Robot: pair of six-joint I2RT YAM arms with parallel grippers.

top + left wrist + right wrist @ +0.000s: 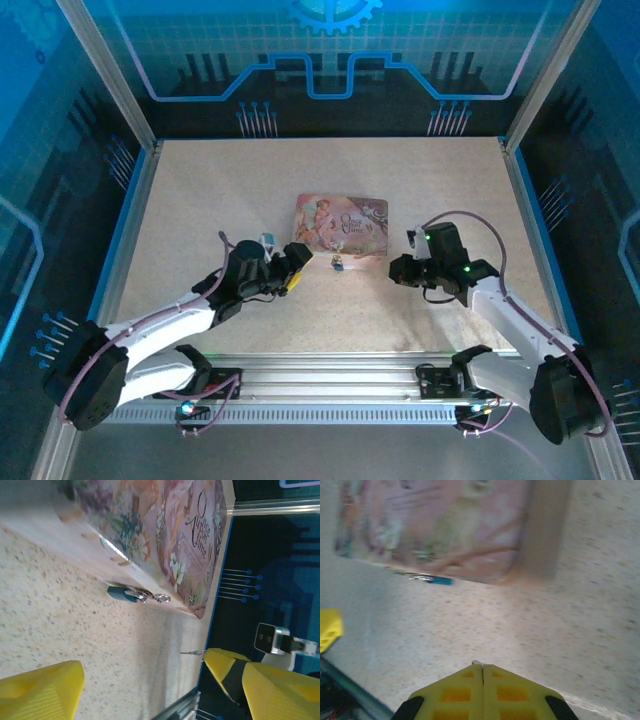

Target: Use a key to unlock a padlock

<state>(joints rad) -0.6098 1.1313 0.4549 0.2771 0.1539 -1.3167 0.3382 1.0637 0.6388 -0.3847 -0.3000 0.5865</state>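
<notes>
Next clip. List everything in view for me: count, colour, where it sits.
tin: 1, pink with a printed picture, flat at the table's middle.
small item: 1, teal with silvery loops, hanging on the tin's near side; padlock or key, cannot tell.
table: 1, beige speckled, under everything.
walls: 3, blue printed, behind and at both sides of the table.
rail: 1, silvery, along the near edge.
arms: 2, white and black, reaching in from the near edge.
left gripper: 1, yellow fingers, open, left of the small item.
right gripper: 1, yellow fingers, shut, by the tin's near right corner.
</notes>
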